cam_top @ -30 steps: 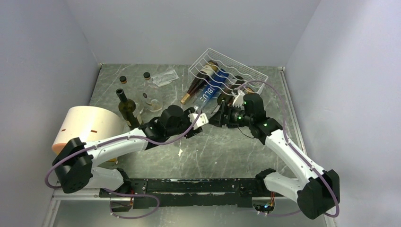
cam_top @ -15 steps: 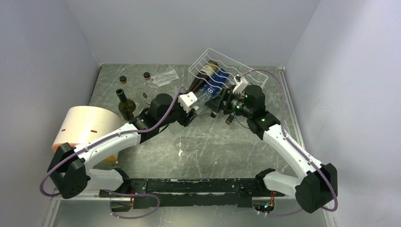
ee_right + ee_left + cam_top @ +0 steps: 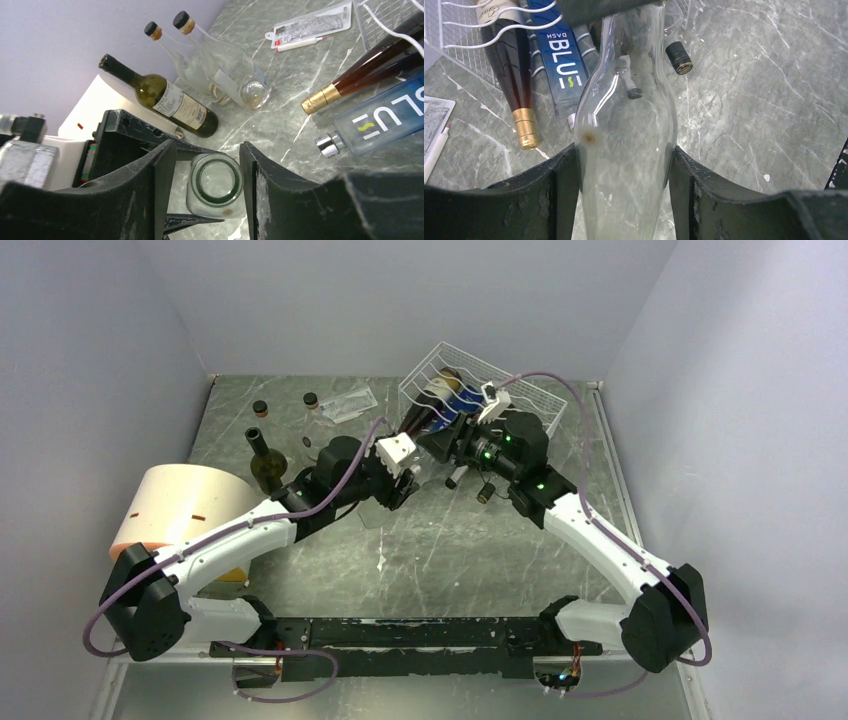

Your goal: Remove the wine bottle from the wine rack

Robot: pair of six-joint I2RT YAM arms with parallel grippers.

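The white wire wine rack [image 3: 520,390] sits at the back right, and its edge shows in the left wrist view [image 3: 454,30]. A dark bottle with a gold cap [image 3: 509,55] and a blue bottle [image 3: 561,55] lie in it. My left gripper [image 3: 623,150] is shut on a clear glass bottle [image 3: 624,115] just in front of the rack, also seen from above [image 3: 408,478]. My right gripper [image 3: 207,150] is open around that bottle's mouth [image 3: 216,181], with a gap on one side; from above it sits by the rack [image 3: 447,445].
A green wine bottle [image 3: 265,465] stands by the cream cylinder [image 3: 180,510] at the left. Clear bottles [image 3: 315,430] stand and a flat packet [image 3: 350,402] lies at the back. A black-capped bottle neck [image 3: 679,57] lies by the rack.
Both grippers have moved away from the near edge toward the rack, with the clear bottle between them. The right gripper has swung left, up to the rack's front.
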